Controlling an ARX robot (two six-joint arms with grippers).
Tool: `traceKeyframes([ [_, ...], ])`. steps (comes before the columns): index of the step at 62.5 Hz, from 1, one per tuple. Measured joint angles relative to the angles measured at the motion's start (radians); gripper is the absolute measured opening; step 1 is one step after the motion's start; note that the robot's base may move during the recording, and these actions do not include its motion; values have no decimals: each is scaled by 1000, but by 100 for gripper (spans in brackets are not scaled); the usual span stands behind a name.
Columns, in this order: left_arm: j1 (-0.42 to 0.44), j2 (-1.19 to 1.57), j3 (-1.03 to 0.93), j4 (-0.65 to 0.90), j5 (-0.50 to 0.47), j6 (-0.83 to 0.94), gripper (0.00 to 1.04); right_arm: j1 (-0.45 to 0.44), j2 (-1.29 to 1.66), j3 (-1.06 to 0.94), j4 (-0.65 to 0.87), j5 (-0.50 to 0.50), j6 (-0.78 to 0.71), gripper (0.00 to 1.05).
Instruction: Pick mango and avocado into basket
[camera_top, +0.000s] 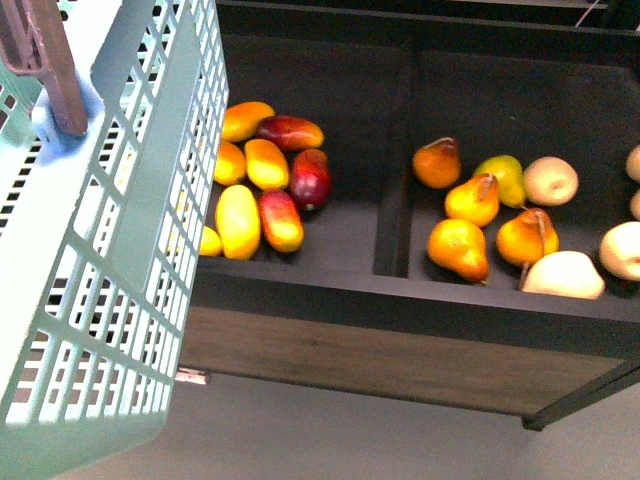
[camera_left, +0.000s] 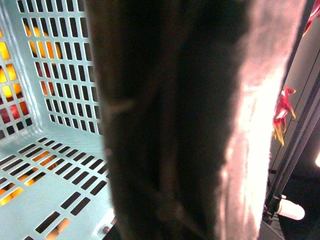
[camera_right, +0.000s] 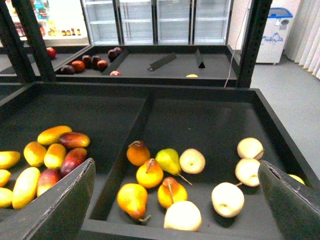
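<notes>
Mango (camera_top: 238, 221) long axis near-to-far (beside red-yellow fruit (camera_top: 281, 220)).

Basket (camera_top: 150, 210) wall overhangs fruit pile (camera_top: 267, 163) L edge; bin floor (camera_top: 350, 150) free R of pile, to divider (camera_top: 395, 200).

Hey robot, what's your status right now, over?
Right gripper open, holding nothing. Left gripper not visible; basket at left, nothing seen inside. Mango lies in bin, untouched, unobstructed; no avocado in sight.

You're in a grocery shop, dark produce bins (camera_right: 210, 117) of loose fruit (camera_right: 149, 174), glass-door fridges (camera_right: 140, 20) at twelve o'clock, basket (camera_top: 130, 250) at nine.
</notes>
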Motion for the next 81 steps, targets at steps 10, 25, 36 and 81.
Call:
traceKeyframes([
  [10,0,0,0,0,-1,0,15,0,0,0,0,-1,0,96],
  [25,0,0,0,0,0,0,15,0,0,0,0,-2,0,96],
  [36,0,1,0,0,0,0,15,0,-1,0,0,1,0,96],
  [81,0,1,0,-1,-1,1,15,0,-1,0,0,-1,0,96],
])
